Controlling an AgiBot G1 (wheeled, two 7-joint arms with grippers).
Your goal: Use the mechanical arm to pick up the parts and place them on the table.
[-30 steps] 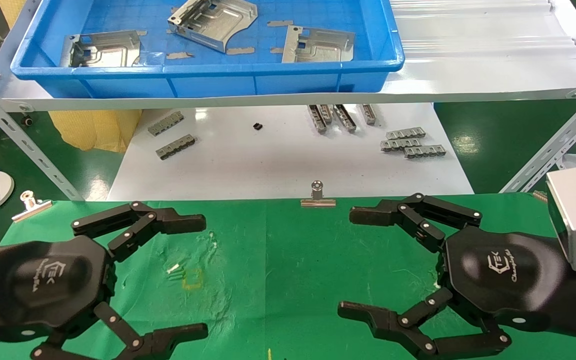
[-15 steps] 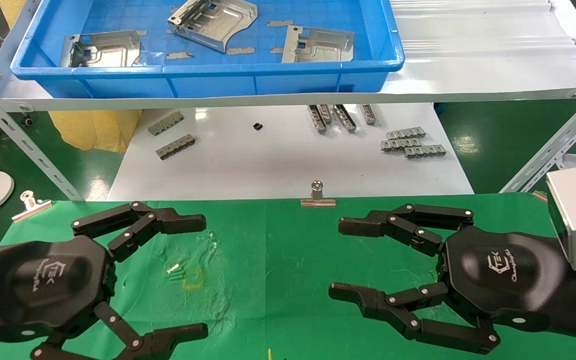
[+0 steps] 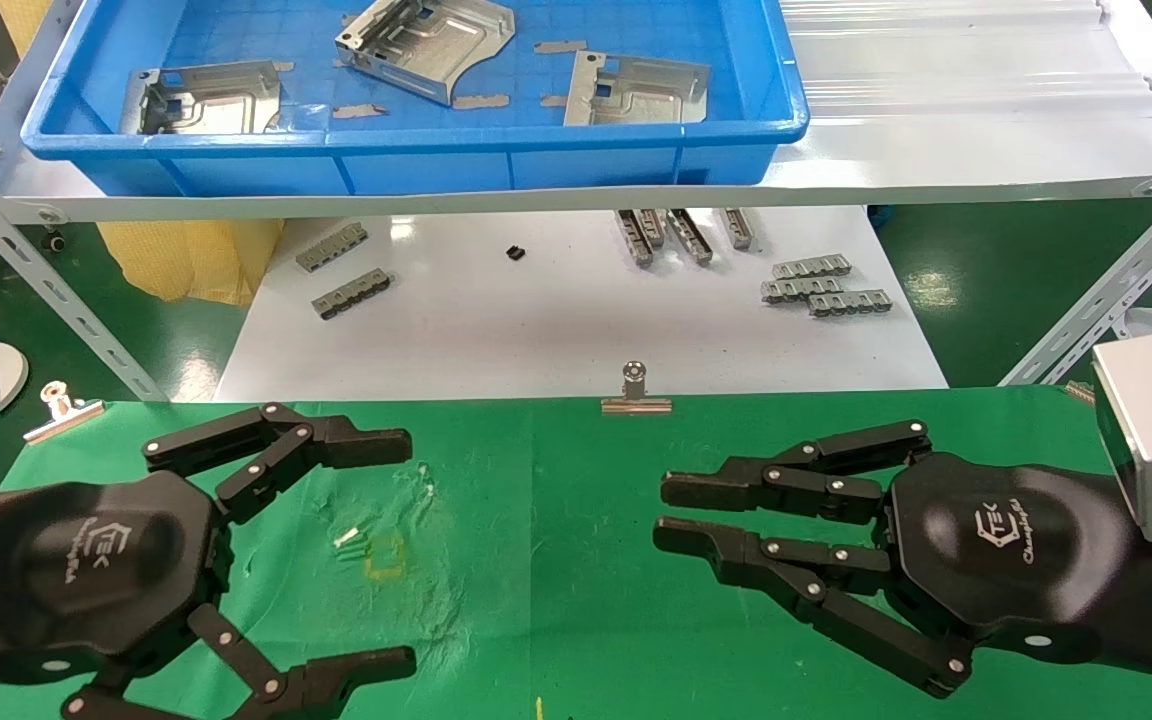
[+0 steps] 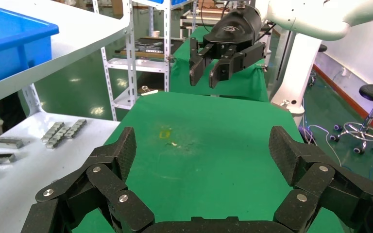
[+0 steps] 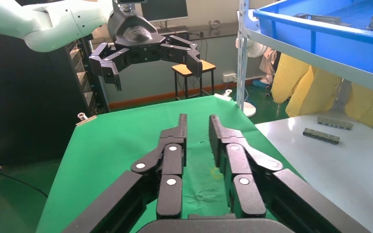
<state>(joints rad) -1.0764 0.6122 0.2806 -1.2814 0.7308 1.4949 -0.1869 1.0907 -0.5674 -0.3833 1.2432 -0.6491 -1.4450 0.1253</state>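
Note:
Three silver sheet-metal parts (image 3: 206,97) (image 3: 431,45) (image 3: 636,90) lie in the blue tray (image 3: 416,142) on the raised white shelf at the back. My left gripper (image 3: 406,552) hovers high over the left of the green table (image 3: 556,600), fingers spread wide and empty; the left wrist view (image 4: 201,145) shows only cloth between them. My right gripper (image 3: 662,512) hovers over the right of the table with its fingers drawn close together, a narrow gap left, holding nothing; it also shows in the right wrist view (image 5: 196,121). A small yellow square mark (image 3: 384,558) lies by the left gripper.
A glossy white board (image 3: 556,330) below the shelf carries grey comb-like strips (image 3: 821,285) (image 3: 346,270). Silver binder clips (image 3: 636,392) (image 3: 61,408) sit at the table's far edge. Slanted metal shelf legs (image 3: 46,290) (image 3: 1096,300) stand at both sides.
My right gripper's fingers have closed from wide open to nearly together, on nothing. The left gripper and the parts have not moved.

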